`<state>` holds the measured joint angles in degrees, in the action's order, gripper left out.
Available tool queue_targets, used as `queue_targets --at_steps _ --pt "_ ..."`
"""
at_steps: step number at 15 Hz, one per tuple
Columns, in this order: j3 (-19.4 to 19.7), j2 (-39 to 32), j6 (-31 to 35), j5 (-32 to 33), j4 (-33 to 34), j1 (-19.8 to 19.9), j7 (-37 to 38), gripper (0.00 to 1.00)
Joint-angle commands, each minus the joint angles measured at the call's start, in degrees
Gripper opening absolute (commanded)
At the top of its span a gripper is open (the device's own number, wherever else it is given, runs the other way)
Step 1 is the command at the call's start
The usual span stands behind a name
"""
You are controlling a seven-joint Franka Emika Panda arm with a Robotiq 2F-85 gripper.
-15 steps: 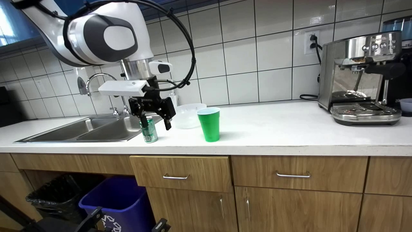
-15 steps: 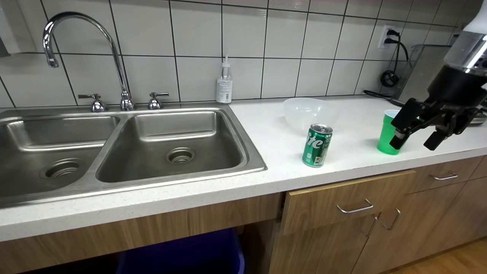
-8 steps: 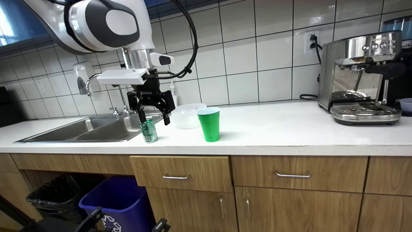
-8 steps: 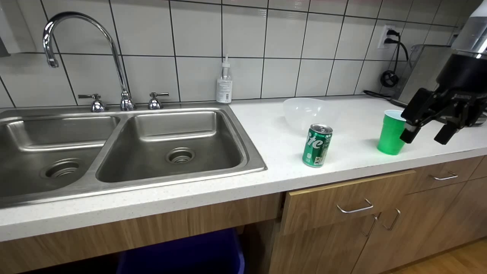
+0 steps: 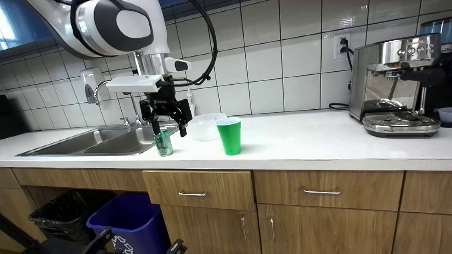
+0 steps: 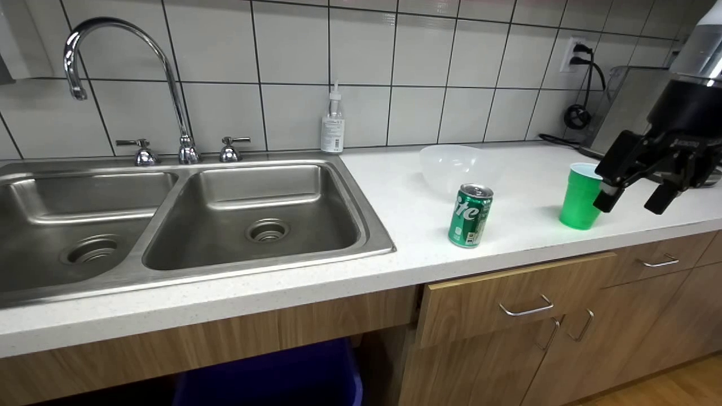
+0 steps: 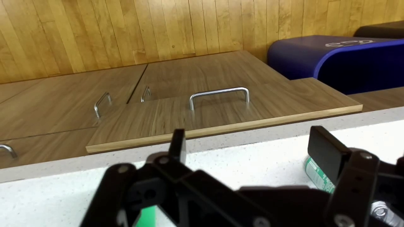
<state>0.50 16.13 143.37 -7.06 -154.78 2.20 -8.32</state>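
Now the spread pincer (image 6: pixel 630 204) hangs higher, can (image 6: pixel 470 217) and cup (image 6: pixel 579 197) unmoved.

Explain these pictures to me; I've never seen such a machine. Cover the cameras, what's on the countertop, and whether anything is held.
The machine is a white and grey robot arm ending in a black two-fingered gripper. Two cameras stand apart from it; a third rides on its wrist, looking past the black fingers toward brown wooden drawers. On the white countertop stand a green metal soda can, a green plastic cup and a clear round bowl, with a silver espresso machine further along. A stainless-steel double sink is set in beside them. The jaws are open and nothing is held; a finger seems to cross the can in an exterior view, but they are apart.
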Motion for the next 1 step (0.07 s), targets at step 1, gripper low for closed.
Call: queue_targets --at_steps 1 --pt "1.02 0.05 -0.09 0.52 0.04 -0.99 0.41 1.00"
